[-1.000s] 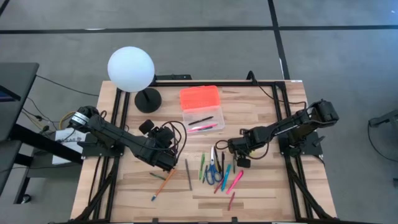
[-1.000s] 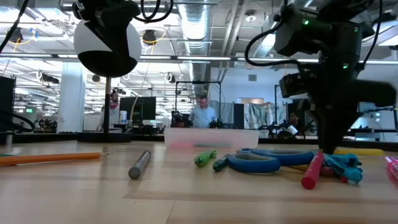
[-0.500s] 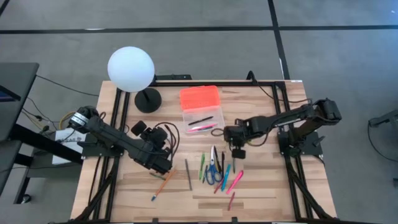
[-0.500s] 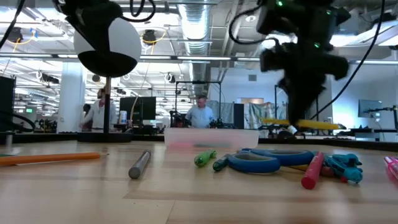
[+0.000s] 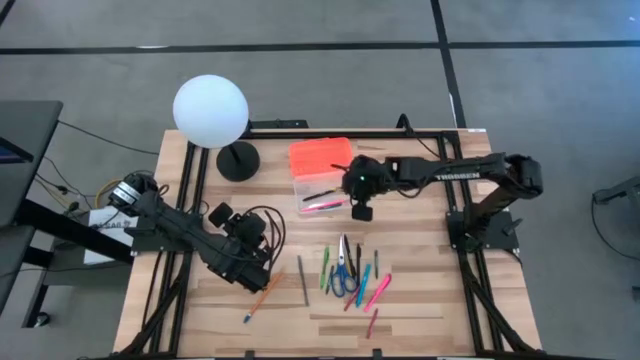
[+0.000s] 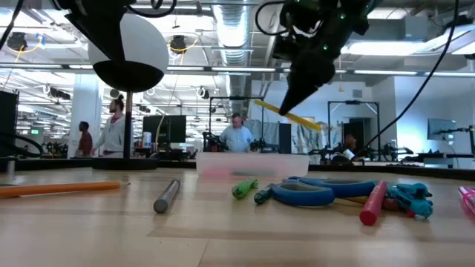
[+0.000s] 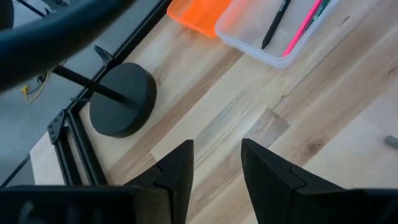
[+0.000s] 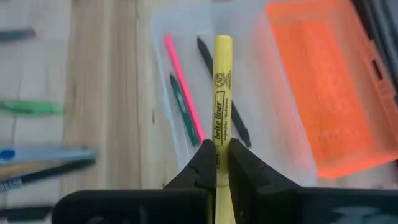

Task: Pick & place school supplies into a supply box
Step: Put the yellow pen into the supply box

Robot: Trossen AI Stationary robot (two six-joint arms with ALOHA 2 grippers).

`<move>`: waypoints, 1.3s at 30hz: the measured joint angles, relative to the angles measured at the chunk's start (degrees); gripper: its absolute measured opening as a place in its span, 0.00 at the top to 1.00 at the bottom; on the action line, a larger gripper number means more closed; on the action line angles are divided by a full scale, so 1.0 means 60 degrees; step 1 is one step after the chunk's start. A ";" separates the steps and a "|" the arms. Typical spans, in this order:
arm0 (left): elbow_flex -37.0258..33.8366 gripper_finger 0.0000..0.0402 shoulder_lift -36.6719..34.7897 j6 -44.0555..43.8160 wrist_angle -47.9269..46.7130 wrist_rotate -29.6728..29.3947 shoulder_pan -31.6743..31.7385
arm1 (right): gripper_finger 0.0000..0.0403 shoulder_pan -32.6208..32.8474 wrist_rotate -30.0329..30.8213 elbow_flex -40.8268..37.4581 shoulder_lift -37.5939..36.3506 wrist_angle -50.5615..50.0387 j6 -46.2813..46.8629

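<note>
We are holding a yellow highlighter pinched in our right gripper over the box, which is holding three pens; many supplies are lying outside.

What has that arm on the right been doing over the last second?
The right end effector, shut on a yellow highlighter, lifted from the pile of supplies and swung over the clear supply box. The left end effector drew back a little from the orange pencil, holding nothing. The loose supplies, the box's contents and the white globe lamp stayed put.
</note>
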 joint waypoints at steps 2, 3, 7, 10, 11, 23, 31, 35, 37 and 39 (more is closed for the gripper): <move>0.0000 0.68 -0.0002 -0.0161 0.0016 0.0023 -0.0038 | 0.99 -0.0171 -0.0275 0.0227 0.0333 0.0311 -0.0191; 0.0000 0.68 -0.0002 -0.0200 0.0028 0.0027 -0.0057 | 0.99 -0.0221 -0.0353 0.0303 0.0502 0.0408 -0.0281; 0.0000 0.68 -0.0002 -0.0319 0.0014 0.0070 -0.0057 | 0.99 -0.0257 -0.0439 0.0821 0.1363 0.0294 -0.0702; 0.0000 0.68 -0.0006 -0.0326 0.0016 0.0112 -0.0057 | 0.99 -0.0316 -0.0471 0.1323 0.1887 0.0263 -0.0733; 0.0000 0.68 -0.0006 -0.0365 -0.0001 0.0118 -0.0057 | 0.99 -0.0322 -0.0503 0.1540 0.2073 0.0354 -0.0737; 0.0000 0.68 -0.0006 -0.0565 0.0005 0.0281 -0.0057 | 0.98 -0.0634 -0.1425 0.2279 0.3104 0.0346 -0.1055; 0.0000 0.68 -0.0002 -0.0549 0.0005 0.0240 -0.0053 | 0.97 -0.0632 -0.1433 0.2259 0.3333 0.0277 -0.1389; 0.0000 0.68 -0.0006 -0.0536 0.0005 0.0150 -0.0053 | 0.91 -0.0634 -0.1433 0.2273 0.3327 0.0409 -0.1389; 0.0000 0.68 -0.0002 -0.0536 0.0005 0.0140 -0.0053 | 0.86 -0.0634 -0.1432 0.2270 0.3327 0.0409 -0.1389; 0.0000 0.68 -0.0002 -0.0560 0.0007 0.0119 -0.0053 | 0.81 -0.0634 -0.1429 0.2273 0.3327 0.0416 -0.1327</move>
